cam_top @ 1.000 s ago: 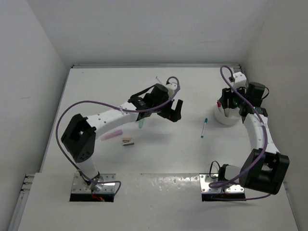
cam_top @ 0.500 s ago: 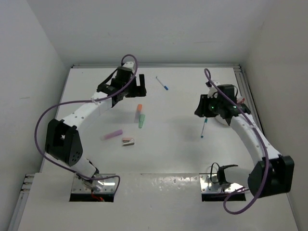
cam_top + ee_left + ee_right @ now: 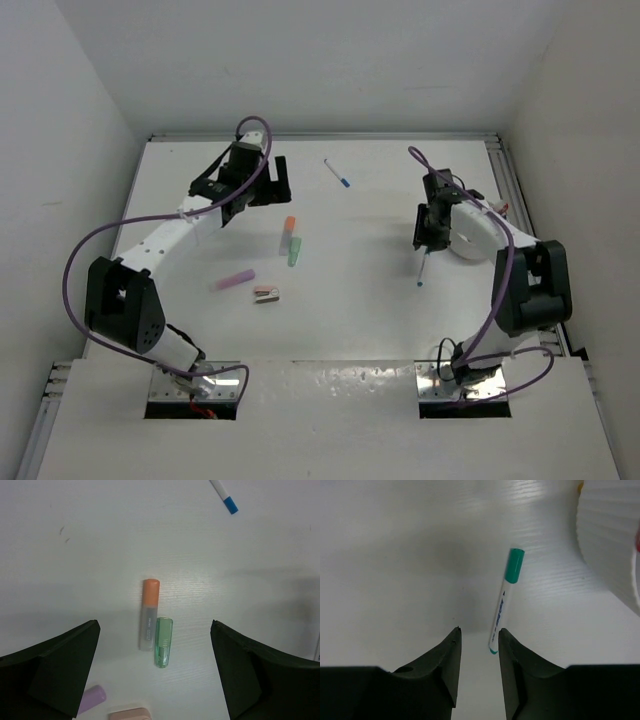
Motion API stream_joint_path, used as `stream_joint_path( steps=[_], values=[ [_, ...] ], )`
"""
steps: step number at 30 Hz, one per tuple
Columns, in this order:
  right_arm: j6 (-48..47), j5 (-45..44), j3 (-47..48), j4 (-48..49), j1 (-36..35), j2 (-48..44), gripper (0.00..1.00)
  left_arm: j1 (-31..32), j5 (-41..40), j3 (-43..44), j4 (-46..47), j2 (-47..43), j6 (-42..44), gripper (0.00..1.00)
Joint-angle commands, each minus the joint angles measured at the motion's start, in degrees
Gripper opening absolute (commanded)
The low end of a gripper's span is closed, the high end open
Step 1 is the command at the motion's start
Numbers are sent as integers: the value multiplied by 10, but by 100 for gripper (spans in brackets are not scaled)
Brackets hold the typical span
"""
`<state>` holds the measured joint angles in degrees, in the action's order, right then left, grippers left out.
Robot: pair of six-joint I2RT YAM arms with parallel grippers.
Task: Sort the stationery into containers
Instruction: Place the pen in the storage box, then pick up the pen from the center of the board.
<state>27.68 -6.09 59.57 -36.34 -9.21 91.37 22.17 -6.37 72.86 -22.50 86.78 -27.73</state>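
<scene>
- Currently the left gripper point(image 3: 154, 625) hangs with its jaws spread wide and empty above the orange highlighter point(image 3: 149, 614) and green highlighter point(image 3: 163, 642), which lie side by side, touching or nearly so
- the pink highlighter point(image 3: 233, 280) and pinkish-brown block point(image 3: 265, 293) lie close together nearer the arm bases; the blue-capped pen point(image 3: 337, 173) lies toward the far edge
- the right gripper point(image 3: 479, 632) is narrowed to a slim gap, grasping nothing; the teal-capped pen point(image 3: 504, 600) lies on the table point(image 3: 395, 555) just beside one fingertip, near the white tub point(image 3: 605, 540)

Probably a lab: white walls point(image 3: 90, 80) boxing the table point(image 3: 350, 320).
</scene>
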Motion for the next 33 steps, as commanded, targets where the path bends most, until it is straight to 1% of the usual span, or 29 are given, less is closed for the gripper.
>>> stream_joint_path(
  steps=[1,8,16,20,22,25,26,28,30,31,33],
  values=[
    [3,-24,34,8,17,30,35,-10,6,-1,14,-6,-9,100],
    [-14,-24,53,25,30,86,33,-22,14,-2,15,-5,-9,100],
    [-24,-16,84,7,37,137,33,-26,26,-1,17,4,-15,100],
    [-30,-34,89,11,38,159,33,-30,34,11,6,8,-21,100],
    [-26,-39,91,7,39,163,35,-30,36,12,7,7,-21,100],
    [-24,-37,92,4,41,165,40,-32,37,14,6,7,-22,100],
    [-24,-36,92,5,41,166,40,-32,37,13,6,8,-23,100],
    [-26,-31,93,5,41,173,38,-34,42,13,8,12,-22,99],
    [-32,-16,97,5,43,182,32,-35,45,14,11,15,-23,99],
    [-35,-11,99,2,42,184,28,-35,48,14,13,15,-23,99],
    [-35,-3,100,5,42,188,24,-37,54,15,14,17,-22,99]
  ],
)
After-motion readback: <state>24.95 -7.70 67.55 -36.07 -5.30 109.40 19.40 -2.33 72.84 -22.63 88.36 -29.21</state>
